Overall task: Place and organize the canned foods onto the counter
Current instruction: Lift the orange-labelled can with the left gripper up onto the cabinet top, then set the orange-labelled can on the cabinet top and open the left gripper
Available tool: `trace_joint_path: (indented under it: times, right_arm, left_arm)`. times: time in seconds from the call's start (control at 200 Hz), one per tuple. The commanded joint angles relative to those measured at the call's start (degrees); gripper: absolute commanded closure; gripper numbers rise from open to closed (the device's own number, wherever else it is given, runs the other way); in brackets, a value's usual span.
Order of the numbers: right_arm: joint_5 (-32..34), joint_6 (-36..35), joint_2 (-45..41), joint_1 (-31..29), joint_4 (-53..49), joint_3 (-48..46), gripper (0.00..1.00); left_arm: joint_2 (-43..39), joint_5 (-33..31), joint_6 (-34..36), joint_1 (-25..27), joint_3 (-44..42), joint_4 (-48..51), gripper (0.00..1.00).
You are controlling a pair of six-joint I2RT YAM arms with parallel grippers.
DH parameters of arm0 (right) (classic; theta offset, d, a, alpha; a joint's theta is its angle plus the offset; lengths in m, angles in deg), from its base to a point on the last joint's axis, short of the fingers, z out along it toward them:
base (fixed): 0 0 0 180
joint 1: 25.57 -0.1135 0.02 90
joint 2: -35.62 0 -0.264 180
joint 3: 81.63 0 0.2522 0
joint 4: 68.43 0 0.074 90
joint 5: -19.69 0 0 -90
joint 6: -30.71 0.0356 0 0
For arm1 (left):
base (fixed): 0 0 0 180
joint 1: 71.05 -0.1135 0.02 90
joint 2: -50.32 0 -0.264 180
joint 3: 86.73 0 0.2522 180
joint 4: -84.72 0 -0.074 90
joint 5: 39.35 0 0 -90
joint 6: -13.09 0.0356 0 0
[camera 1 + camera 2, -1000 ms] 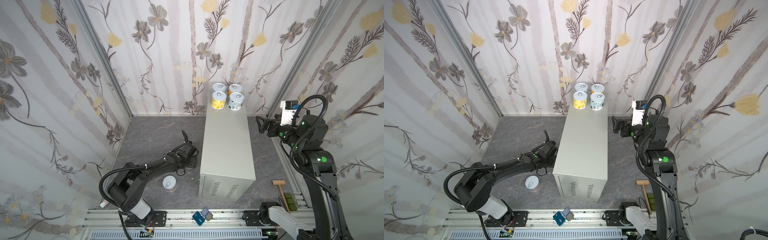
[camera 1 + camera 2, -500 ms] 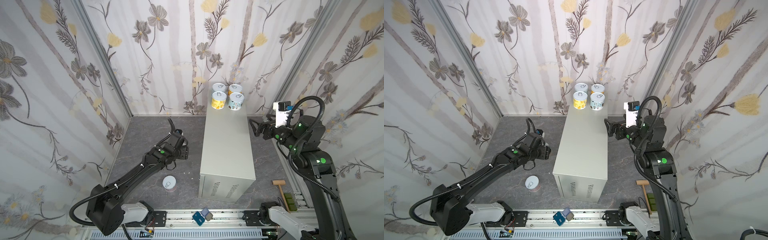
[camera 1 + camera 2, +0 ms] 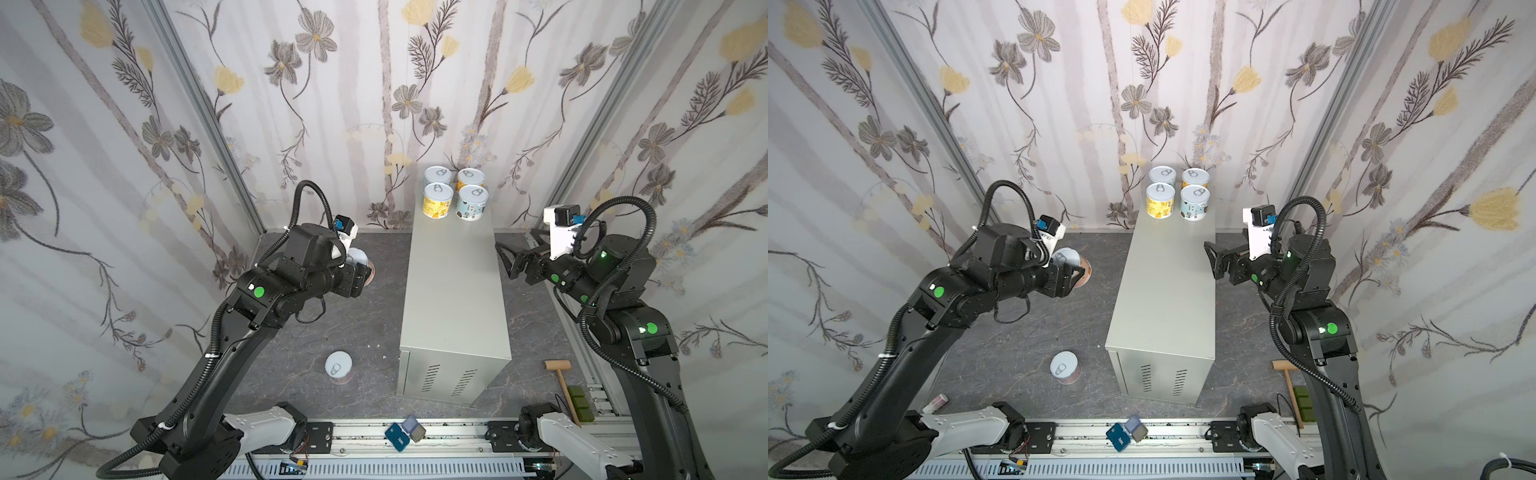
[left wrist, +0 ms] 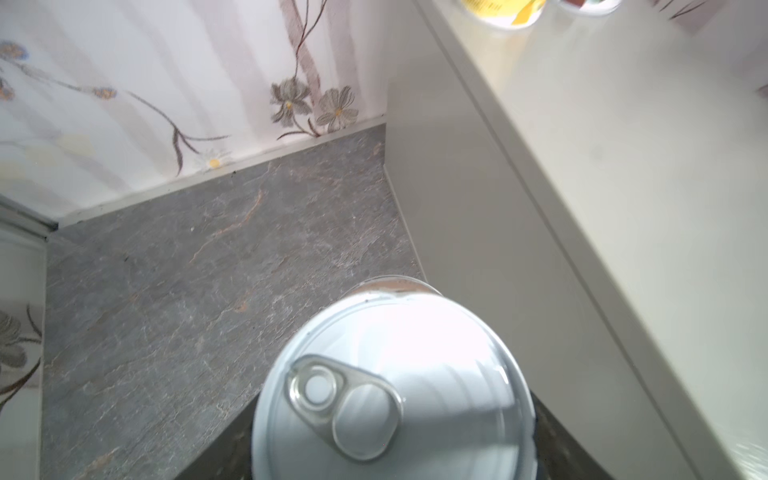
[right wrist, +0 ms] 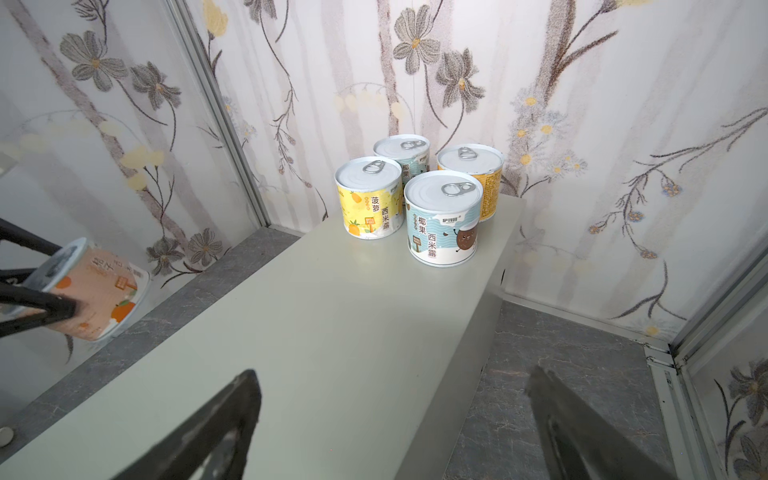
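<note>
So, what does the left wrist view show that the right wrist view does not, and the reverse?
Only the left wrist: the held can from above, its pull-tab lid filling the foreground. Only the right wrist: that can's salmon label in the left gripper, the rear blue can, the orange can, and the open right gripper. Both: the held can itself, the counter, the yellow can, the marbled floor.

The long, light grey metal counter [image 3: 453, 291] bears four upright silver-lidded cans in a tight square at its far end — yellow can [image 3: 437, 200] and light blue can [image 3: 471, 203] in front, second blue can [image 3: 437, 176] and orange can [image 3: 470, 179] behind. A salmon-labelled can [image 5: 99, 291] hangs tilted in the left gripper [image 3: 1079, 272] beside the counter. A pink-labelled can [image 3: 339, 368] stands upright on the dark floor [image 3: 353, 324].
</note>
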Motion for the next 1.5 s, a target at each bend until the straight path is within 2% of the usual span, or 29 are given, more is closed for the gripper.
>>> trace_joint_path:
  times: [0.0, 0.11, 0.26, 0.425, 0.594, 0.654, 0.864, 1.029, 1.279, 1.494]
  right_arm:
    - [-1.1, -1.6, -0.8, -0.5, 0.2, -1.0, 0.0]
    - [1.1, -1.4, -2.5, -0.5, 0.6, -2.6, 0.0]
    - [-0.8, -1.7, -4.6, -0.5, 1.4, -5.6, 0.0]
    - [-12.2, -5.3, -8.1, -3.3, 3.9, -10.2, 0.0]
    - [-6.9, -6.2, -8.6, -10.6, 5.2, -11.5, 0.0]
    - [-5.1, -6.1, -8.5, -11.3, 5.1, -11.6, 0.0]
    - [-5.9, -5.8, -10.6, -11.9, 5.3, -13.2, 0.0]
    - [-4.9, -6.3, -11.6, -12.2, 4.2, -14.5, 0.0]
    - [-5.1, -6.9, -11.4, -12.3, 4.4, -14.6, 0.0]
    - [-5.4, -6.8, -10.5, -12.7, 5.6, -15.6, 0.0]
  left_arm:
    - [1.3, 9.1, 2.5, 0.4, 5.7, 1.3, 0.49]
    - [4.6, 11.6, 3.7, 2.6, 11.9, 3.5, 0.49]
    - [9.9, 11.8, 6.0, 7.3, 19.5, 7.2, 0.5]
    - [15.5, 11.5, 7.0, 10.4, 26.9, 9.2, 0.5]
    - [23.5, 12.7, 8.5, 13.9, 38.4, 13.1, 0.51]
    - [27.5, 12.7, 9.5, 15.5, 43.9, 16.1, 0.5]
    - [40.1, 12.7, 12.0, 19.0, 60.4, 24.3, 0.5]
    - [42.1, 14.1, 12.5, 19.4, 61.0, 22.9, 0.49]
    - [43.9, 15.9, 12.6, 19.5, 60.9, 21.7, 0.36]
    - [44.7, 16.9, 12.5, 19.5, 60.4, 20.1, 0.31]
